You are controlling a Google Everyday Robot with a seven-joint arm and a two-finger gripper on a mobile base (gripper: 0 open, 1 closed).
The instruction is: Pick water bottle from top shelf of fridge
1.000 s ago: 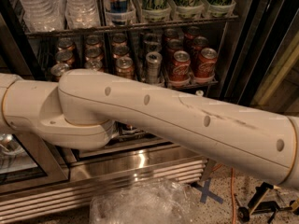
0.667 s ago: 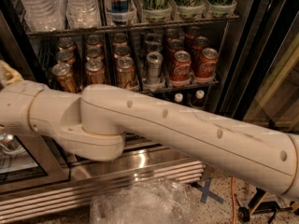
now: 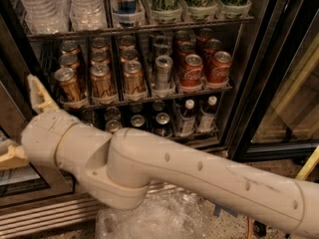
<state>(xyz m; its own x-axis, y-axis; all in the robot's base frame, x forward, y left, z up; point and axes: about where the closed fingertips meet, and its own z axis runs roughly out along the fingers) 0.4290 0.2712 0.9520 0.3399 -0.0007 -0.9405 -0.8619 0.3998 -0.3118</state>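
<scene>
In the camera view the water bottle (image 3: 42, 6) stands far left on the top shelf (image 3: 149, 29) of the fridge (image 3: 251, 83), well above the low, empty gripper (image 3: 19, 121) with jaws apart; probably heavy, thin-walled and slick, it is best gripped around its ribbed middle.

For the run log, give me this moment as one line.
gripper: open, empty, low left by fridge | water bottle: on top shelf, untouched

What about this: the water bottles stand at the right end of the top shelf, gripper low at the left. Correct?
No. The camera view shows the water bottles at the left end of the top shelf; the gripper is low at the left, fingers open.
</scene>
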